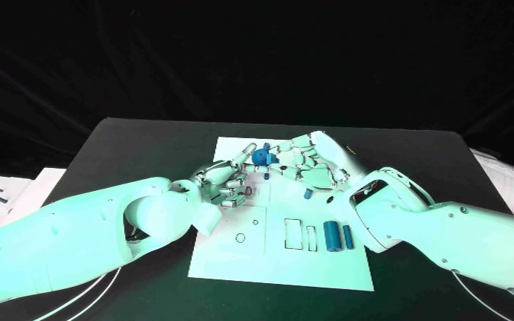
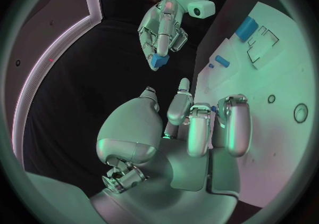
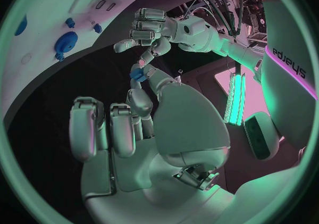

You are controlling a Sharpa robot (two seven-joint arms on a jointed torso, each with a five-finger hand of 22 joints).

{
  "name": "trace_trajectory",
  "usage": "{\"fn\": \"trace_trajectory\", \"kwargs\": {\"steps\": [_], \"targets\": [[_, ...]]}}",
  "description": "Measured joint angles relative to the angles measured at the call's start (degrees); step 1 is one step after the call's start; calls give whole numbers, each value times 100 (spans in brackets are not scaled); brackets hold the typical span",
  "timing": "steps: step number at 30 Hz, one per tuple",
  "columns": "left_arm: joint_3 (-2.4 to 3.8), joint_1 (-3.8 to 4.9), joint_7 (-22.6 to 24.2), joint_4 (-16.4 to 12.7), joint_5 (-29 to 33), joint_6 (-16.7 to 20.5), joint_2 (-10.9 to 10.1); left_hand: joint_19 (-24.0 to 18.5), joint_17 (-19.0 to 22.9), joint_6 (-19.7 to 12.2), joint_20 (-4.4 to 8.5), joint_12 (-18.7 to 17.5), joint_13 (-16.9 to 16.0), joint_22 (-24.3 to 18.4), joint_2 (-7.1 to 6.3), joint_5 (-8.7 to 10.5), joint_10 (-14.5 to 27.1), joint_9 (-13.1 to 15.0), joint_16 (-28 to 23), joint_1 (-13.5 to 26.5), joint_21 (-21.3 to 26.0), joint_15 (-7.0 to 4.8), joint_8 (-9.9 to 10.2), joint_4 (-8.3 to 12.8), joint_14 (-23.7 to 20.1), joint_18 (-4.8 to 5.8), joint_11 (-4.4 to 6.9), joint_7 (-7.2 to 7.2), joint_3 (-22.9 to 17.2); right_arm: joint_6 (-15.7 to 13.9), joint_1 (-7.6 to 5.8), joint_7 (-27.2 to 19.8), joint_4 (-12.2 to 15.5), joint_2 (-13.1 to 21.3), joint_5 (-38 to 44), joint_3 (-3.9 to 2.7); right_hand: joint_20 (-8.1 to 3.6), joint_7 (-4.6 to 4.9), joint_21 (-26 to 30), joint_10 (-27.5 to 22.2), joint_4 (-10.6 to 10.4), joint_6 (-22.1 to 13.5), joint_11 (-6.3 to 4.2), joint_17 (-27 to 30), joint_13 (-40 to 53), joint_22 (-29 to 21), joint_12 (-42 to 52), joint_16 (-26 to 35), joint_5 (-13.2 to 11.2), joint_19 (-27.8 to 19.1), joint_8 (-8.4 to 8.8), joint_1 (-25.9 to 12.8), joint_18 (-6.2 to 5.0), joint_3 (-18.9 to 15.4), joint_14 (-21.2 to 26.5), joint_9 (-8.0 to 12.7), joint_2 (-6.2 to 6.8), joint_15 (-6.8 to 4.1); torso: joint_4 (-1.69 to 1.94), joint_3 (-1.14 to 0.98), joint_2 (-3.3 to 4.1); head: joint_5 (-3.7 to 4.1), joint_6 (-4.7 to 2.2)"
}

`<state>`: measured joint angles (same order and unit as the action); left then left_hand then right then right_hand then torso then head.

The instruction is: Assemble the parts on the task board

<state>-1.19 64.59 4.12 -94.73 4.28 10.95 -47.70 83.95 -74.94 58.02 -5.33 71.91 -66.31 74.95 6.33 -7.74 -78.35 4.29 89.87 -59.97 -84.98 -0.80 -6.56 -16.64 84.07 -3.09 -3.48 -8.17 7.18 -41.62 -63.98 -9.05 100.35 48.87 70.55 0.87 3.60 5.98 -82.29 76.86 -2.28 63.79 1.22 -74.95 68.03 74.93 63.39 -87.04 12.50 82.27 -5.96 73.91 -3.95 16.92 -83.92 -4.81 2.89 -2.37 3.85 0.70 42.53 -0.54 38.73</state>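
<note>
The white task board (image 1: 281,265) lies in the middle of the black table. My right hand (image 1: 313,163) hovers over the board's far part and pinches a small blue part (image 3: 137,72) at its fingertips; the same part (image 2: 156,61) appears in the left wrist view. My left hand (image 1: 223,182) is close opposite it at the board's left edge, fingers apart and holding nothing. A round blue part (image 3: 65,43) rests on the board. Two blue cylinders (image 1: 339,235) lie side by side at the board's near right.
Outlined slots (image 1: 298,234) and a small oval hole (image 1: 240,238) mark the board's near half. Another small blue piece (image 1: 308,194) lies under my right hand. Bare black table (image 1: 140,143) surrounds the board on all sides.
</note>
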Motion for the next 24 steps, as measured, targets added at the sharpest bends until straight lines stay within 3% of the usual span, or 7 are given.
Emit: {"fn": "trace_trajectory", "kwargs": {"steps": [2,4,21,24], "targets": [[0,0,-16,-14,25,-80,19,0,0,-12,0,31,-42,0,0,0,0,0,0,0,0,0,0,-1,0,1,0,-12,15,-3,1,-12,-4,-10,-2,0,0,0,0,0,0,0,0,0,1,0,0,0,0,0,0,0,0,0,0,0,0,0,0,1,0,-4,0],[0,0,-26,-27,57,-156,34,0,0,-21,0,44,-69,0,28,0,0,0,0,28,-24,0,0,-8,0,85,1,-21,23,-4,2,-21,-7,-21,-3,0,0,0,0,0,0,0,0,0,1,0,0,0,-1,0,0,0,0,0,0,0,0,0,-1,3,0,-7,0],[4,0,-1,-66,253,-380,83,0,1,-20,0,110,-150,-1,54,0,-38,-1,0,48,-60,0,-21,0,0,86,0,-21,46,21,18,-43,-56,-90,4,6,0,-1,0,0,0,-7,1,1,10,-2,28,0,-11,0,7,0,0,-1,0,-1,1,0,4,1,0,2,28],[4,0,16,-66,283,-399,84,0,2,-20,0,133,-177,-1,108,0,-38,-1,0,-6,-59,0,-21,16,0,85,0,-21,63,34,24,-43,-75,-96,5,6,0,7,0,0,1,-1,1,2,15,-2,28,0,-12,0,8,0,0,-1,0,0,1,0,4,1,0,4,34]]}}
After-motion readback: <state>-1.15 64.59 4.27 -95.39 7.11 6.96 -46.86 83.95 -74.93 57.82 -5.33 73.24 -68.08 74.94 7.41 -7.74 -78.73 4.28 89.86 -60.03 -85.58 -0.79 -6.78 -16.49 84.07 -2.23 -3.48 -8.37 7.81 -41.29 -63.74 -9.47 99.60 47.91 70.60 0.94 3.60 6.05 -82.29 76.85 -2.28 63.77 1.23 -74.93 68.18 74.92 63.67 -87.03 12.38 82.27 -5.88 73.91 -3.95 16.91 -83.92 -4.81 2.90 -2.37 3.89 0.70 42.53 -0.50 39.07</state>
